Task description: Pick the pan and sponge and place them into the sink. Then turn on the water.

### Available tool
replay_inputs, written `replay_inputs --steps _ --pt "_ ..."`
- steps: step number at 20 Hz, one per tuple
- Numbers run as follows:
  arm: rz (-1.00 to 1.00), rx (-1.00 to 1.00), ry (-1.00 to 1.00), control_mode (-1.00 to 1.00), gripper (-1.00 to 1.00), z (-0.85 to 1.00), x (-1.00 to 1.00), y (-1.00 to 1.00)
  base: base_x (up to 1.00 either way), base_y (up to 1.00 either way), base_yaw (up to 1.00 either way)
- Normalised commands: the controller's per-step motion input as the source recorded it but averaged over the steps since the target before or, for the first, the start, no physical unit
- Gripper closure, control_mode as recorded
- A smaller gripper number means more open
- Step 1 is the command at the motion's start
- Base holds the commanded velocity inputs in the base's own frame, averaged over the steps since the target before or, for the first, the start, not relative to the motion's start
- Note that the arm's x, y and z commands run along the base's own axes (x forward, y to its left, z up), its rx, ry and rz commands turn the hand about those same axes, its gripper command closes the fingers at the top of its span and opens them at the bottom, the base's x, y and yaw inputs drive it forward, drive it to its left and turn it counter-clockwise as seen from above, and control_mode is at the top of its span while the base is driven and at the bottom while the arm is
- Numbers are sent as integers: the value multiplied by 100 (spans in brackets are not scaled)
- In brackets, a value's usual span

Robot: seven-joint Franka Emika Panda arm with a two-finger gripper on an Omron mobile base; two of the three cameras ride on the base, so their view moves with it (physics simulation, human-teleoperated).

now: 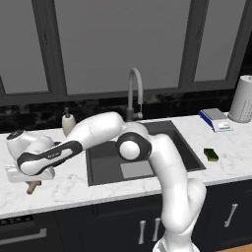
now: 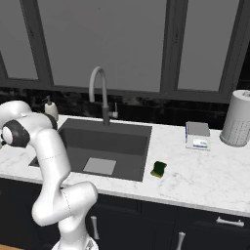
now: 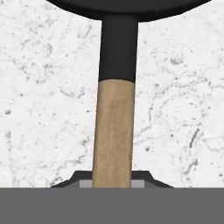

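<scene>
Hand view is looking straight down on the round black frying pan's long light wooden handle (image 3: 113, 131), which is running up the middle of the frame over the white marble counter (image 3: 43, 109) and joining a black neck and then the pan's dark rim at the top edge. At the bottom the gripper (image 3: 112, 183) is sitting right at the handle's lower end, its dark tips peeking out on either side of the wood; whether they are pressing on the handle or standing just clear of it cannot be told from these pictures. Left base view is showing the white arm reaching far to the left of the large dark grey rectangular sink (image 1: 147, 157), with the hand lying low over the counter and the tip of the wooden handle (image 1: 32, 187) poking out beneath it. The sink is sitting in the middle of the counter with its pale square drain plate (image 1: 136, 170) on the floor, and the tall grey gooseneck faucet (image 1: 135, 93) is rising behind it. The small beige soap dispenser bottle (image 1: 68, 123) is standing at the back, left of the faucet. The small yellow sponge with a dark green top (image 2: 158, 169) is lying on the counter just beside the sink's right edge, well apart from the pan. Farther right, the blue-and-white flat box (image 2: 197, 135) is resting near the back wall, and the white paper towel roll (image 2: 238, 118) is standing upright beyond it.
</scene>
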Motion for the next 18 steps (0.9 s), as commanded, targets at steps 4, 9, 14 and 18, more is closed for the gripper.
replay_inputs --steps 4,9,14,18 --pt "-4 6 -3 -100 100 51 -32 -44 0 0 0" --pt "-9 10 -1 -100 100 14 -8 -91 0 0 0" --pt "-11 8 -2 -100 100 0 0 -96 0 0 0" --pt "-10 5 -9 -100 100 0 0 -93 0 0 0"
